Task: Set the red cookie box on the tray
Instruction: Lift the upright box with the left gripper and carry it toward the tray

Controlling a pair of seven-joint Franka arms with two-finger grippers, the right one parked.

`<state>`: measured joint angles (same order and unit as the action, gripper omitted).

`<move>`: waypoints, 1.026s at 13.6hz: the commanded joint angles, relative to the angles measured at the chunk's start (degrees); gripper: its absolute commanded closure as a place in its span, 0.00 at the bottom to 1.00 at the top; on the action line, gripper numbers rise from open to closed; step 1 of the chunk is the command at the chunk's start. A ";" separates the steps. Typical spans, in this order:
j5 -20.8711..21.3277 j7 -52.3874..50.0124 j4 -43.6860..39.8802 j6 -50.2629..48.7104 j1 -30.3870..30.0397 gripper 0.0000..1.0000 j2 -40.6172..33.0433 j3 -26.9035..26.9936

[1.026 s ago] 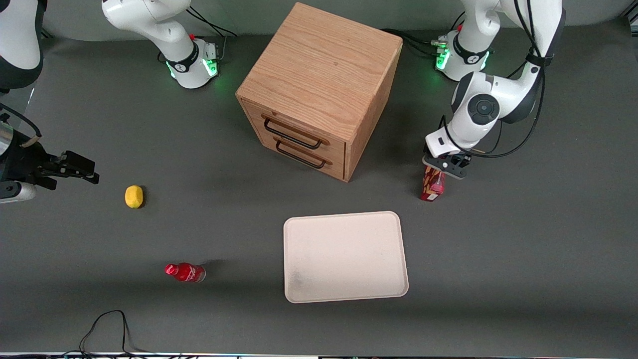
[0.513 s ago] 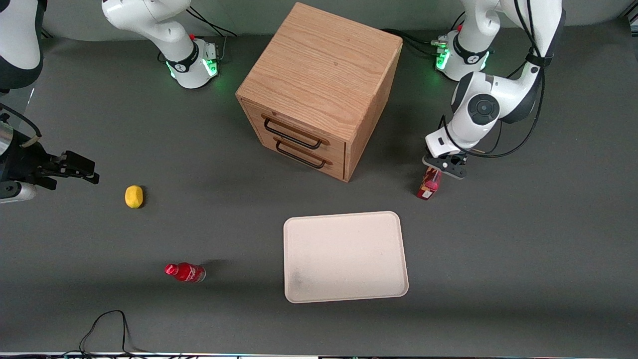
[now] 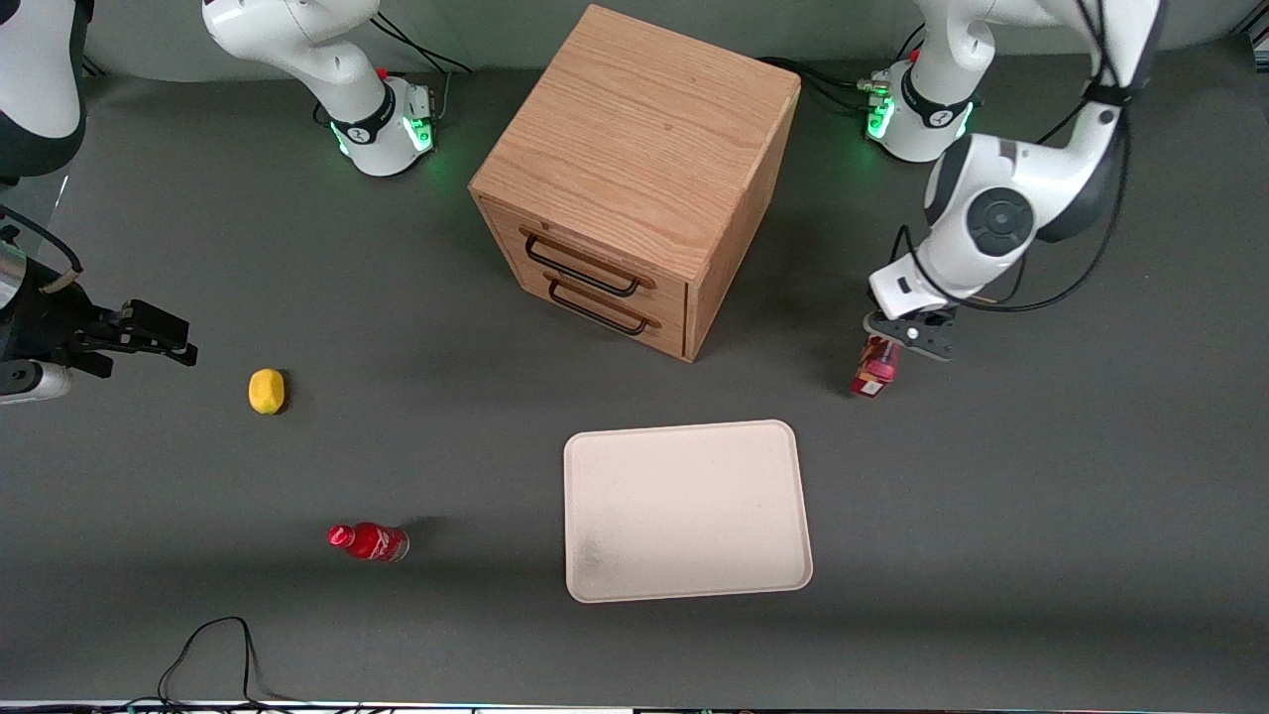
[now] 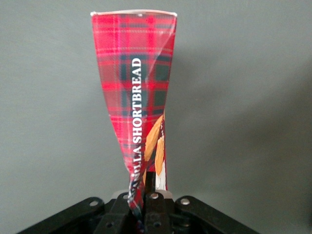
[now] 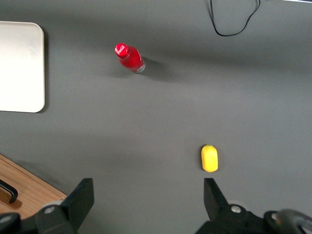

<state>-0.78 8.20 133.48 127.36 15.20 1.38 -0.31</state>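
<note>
The red cookie box (image 3: 876, 367) hangs from my left gripper (image 3: 900, 343), lifted off the table, toward the working arm's end and farther from the front camera than the tray. In the left wrist view the box (image 4: 139, 92) is red tartan with pictured tan biscuits, and it is crushed and twisted where the gripper (image 4: 148, 202) is shut on its end. The cream-white tray (image 3: 686, 510) lies flat on the table nearer the front camera, with nothing on it. Part of the tray also shows in the right wrist view (image 5: 19, 68).
A wooden two-drawer cabinet (image 3: 634, 174) stands beside the gripper at mid-table. A small red bottle (image 3: 369, 541) and a yellow lemon-like object (image 3: 266, 390) lie toward the parked arm's end. A black cable (image 3: 213, 654) loops near the front edge.
My left gripper has lifted the red cookie box off the table and shifted a little toward the working arm's end. The box now hangs shorter below the gripper. Nothing else moved.
</note>
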 commanded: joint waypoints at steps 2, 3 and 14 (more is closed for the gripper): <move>-0.71 1.30 -19.25 -18.77 -3.95 1.00 -0.86 -0.13; -0.62 1.30 -25.40 -23.42 -5.00 1.00 0.80 -0.22; -2.72 -6.05 -56.46 -35.59 -6.24 1.00 15.74 -0.39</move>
<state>-1.68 7.03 87.20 96.09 9.15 10.52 -0.22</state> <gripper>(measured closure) 0.965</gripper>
